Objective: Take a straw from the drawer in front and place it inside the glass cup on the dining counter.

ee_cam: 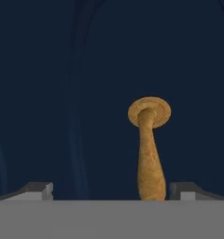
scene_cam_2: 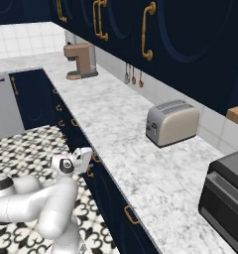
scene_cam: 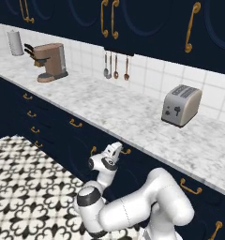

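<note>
Two light grey finger tips of the end effector (ee_cam: 111, 191) stand wide apart at the bottom of the hand view, released and holding nothing, with the brass handle (ee_cam: 149, 149) rising between them, nearer one tip than the other. That handle ends in a round brass foot set against the navy front of the drawer (ee_cam: 62, 93), which looks closed; the straw cannot be seen, nor can the glass cup.

From the left base view the white arm (scene_cam: 133, 206) curls up from the floor and reaches its end effector (scene_cam: 115, 151) toward the drawer fronts just under the edge of the marble table (scene_cam: 133, 117). The brass handle (scene_cam: 126, 151) sits just beside it. The right base view shows the same: the end effector (scene_cam_2: 86, 158) close against the navy drawer fronts, with a brass handle (scene_cam_2: 92, 159) right next to it.

On the table stand a silver toaster (scene_cam: 181, 105), a brown coffee machine (scene_cam: 52, 62) and, farther along by the tiled wall, a roll of paper towel (scene_cam: 15, 42). Four utensils (scene_cam: 116, 67) hang on the white tiles under the navy wall cupboards (scene_cam: 147, 23). In the right base view a dark microwave (scene_cam_2: 227, 198) sits at the near end of the table, nearer than the toaster (scene_cam_2: 171, 122). The floor (scene_cam: 25, 187) is patterned black and white tile.
</note>
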{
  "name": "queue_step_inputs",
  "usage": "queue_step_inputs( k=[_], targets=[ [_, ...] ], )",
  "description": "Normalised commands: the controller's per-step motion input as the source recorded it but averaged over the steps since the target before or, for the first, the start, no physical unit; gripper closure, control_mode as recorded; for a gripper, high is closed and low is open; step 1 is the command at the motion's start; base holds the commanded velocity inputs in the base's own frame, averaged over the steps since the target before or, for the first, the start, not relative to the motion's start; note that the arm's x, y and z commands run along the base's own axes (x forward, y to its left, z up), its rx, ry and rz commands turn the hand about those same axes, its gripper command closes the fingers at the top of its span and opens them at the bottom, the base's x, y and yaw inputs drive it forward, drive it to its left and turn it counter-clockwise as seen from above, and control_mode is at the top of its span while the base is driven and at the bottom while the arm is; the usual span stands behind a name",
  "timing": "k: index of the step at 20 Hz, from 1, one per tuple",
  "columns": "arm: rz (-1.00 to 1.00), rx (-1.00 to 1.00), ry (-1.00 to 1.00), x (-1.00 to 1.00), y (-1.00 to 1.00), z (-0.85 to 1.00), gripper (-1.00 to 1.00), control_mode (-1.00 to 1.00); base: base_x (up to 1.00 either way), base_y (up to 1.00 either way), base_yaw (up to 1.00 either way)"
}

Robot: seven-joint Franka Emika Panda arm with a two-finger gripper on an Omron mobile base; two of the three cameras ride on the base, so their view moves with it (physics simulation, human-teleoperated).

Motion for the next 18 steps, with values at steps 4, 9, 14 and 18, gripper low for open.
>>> queue_step_inputs(
  k=[4, 9, 14, 18],
  targets=[
    [0.0, 0.0, 0.0, 0.46, 0.0, -0.27, -1.0, -1.0, 0.0, 0.0, 0.0],
    [0.0, 0.0, 0.0, 0.19, 0.0, -0.22, 1.0, -1.0, 0.0, 0.0, 0.0],
    [0.0, 0.0, 0.01, -0.25, 0.0, -0.13, 1.0, -1.0, 0.0, 0.0, 0.0],
    [0.0, 0.03, 0.08, -0.62, 0.3, -0.12, 1.0, -1.0, 0.0, 0.0, 0.0]
  ],
)
